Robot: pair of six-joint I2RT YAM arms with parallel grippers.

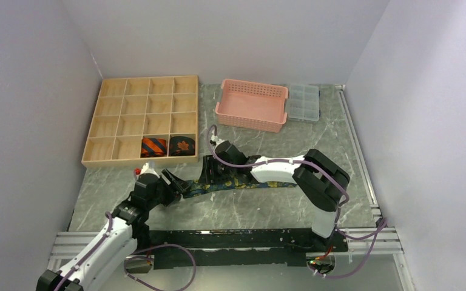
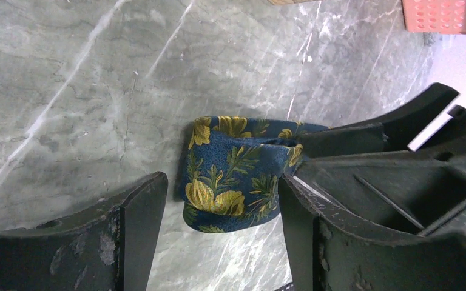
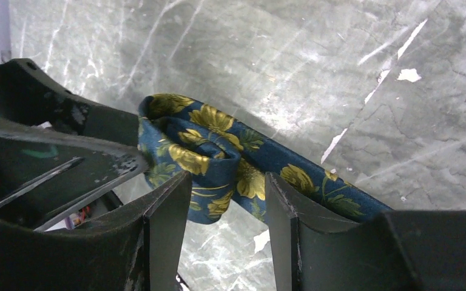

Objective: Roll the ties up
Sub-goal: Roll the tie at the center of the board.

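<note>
Floral tie on marble table, between both grippers. Left gripper wide open, folded tie end between its fingers. Right gripper narrowed astride the rolled part; whether it grips cannot be told.

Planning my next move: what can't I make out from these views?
Right wrist view: whether the right pincer clamps the floral tie; its fingers hide the contact.
Left wrist view: the tie's tail, behind the right pincer.
Top view: the tie's rolled end, under both pincers.
Top view: tightness of the rolled ties in the tray; too small.
</note>
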